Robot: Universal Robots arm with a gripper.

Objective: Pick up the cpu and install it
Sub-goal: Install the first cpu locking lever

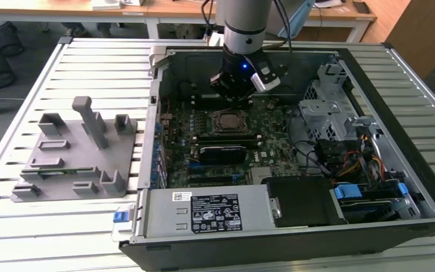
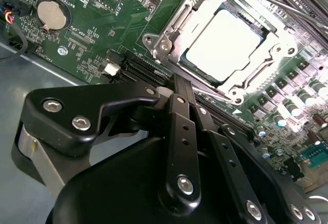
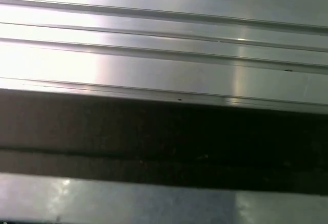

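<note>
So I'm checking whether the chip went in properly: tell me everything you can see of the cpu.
The cpu is a flat square chip with a pale, silvery metal top that glares bright in the second wrist view. It lies flat inside the socket frame on the green motherboard, with the frame's metal bracket around its edges. In the exterior view it shows as a small square near the middle of the board. The gripper sits beside the socket, not touching the chip. Whether it is fully latched cannot be told.

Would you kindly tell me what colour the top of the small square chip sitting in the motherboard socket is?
Silvery-grey, glaring almost white: the small square cpu chip shows best in the second wrist view.
</note>
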